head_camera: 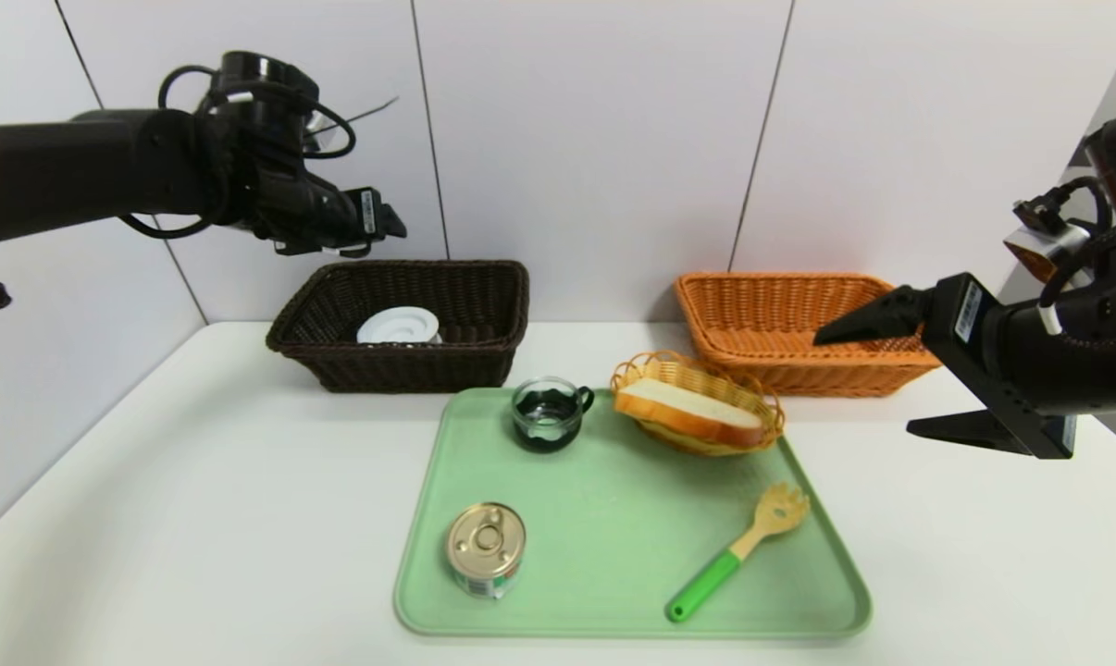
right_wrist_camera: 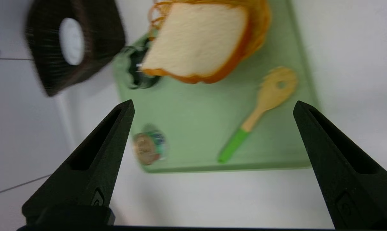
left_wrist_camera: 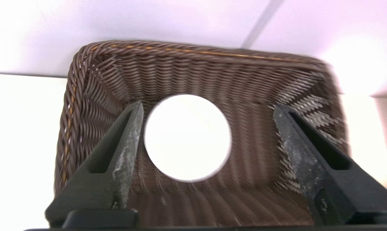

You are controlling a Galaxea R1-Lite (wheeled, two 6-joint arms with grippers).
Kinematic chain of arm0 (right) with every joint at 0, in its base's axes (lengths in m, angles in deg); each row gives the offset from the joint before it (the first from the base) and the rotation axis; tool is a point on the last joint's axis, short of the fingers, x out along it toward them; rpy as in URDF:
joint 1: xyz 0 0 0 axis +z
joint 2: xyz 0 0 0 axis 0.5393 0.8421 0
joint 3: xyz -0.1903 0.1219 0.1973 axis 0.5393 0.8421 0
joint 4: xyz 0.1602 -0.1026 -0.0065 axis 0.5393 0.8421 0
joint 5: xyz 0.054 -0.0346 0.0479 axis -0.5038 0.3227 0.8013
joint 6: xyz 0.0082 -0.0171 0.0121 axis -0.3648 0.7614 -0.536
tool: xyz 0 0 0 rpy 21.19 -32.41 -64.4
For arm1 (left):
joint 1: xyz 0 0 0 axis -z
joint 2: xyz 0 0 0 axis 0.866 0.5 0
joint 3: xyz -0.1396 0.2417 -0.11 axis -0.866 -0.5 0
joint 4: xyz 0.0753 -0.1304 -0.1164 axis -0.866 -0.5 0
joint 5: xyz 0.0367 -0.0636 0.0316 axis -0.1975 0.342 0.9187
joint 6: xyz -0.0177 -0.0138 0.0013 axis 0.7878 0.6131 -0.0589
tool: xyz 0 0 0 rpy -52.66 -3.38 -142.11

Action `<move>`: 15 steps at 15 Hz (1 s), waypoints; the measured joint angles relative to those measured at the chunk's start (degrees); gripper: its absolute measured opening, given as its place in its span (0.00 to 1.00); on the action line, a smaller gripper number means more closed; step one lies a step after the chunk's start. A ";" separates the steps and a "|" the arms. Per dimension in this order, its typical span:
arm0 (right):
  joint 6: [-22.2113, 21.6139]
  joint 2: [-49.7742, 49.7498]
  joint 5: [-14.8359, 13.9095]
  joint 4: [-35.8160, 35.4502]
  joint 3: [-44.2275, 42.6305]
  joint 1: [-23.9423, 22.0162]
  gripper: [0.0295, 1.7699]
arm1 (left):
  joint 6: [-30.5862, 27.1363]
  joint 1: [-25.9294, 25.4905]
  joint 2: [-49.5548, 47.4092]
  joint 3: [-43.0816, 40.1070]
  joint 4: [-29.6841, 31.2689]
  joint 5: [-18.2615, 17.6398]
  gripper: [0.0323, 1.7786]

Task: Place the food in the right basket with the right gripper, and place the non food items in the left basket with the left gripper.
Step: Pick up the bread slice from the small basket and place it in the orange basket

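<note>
A slice of bread [head_camera: 692, 410], the plainest food here, lies in a small woven tray [head_camera: 758, 391] on a green serving tray [head_camera: 613, 546], below and ahead of the right gripper [right_wrist_camera: 212, 106]. That gripper hangs in the air with its fingers wide apart and nothing between them, beside the orange basket [head_camera: 789, 324] meant for food, probably lining up on the bread. A sealed tin can [head_camera: 486, 548] also waits on the tray, along with two non-food items: a dark glass cup [head_camera: 547, 413] and a wooden pasta spoon with a green handle [head_camera: 738, 553]. The left gripper [left_wrist_camera: 206, 112] hovers directly above the dark brown basket [left_wrist_camera: 90, 83], fingers spread and empty. A white round lid [left_wrist_camera: 187, 138] lies on the basket floor straight beneath it, apparently already sorted.
</note>
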 joint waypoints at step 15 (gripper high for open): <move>-16.24 -7.58 15.21 -22.56 24.22 2.23 0.97 | 10.47 5.33 -18.81 -13.47 -11.30 -2.57 0.94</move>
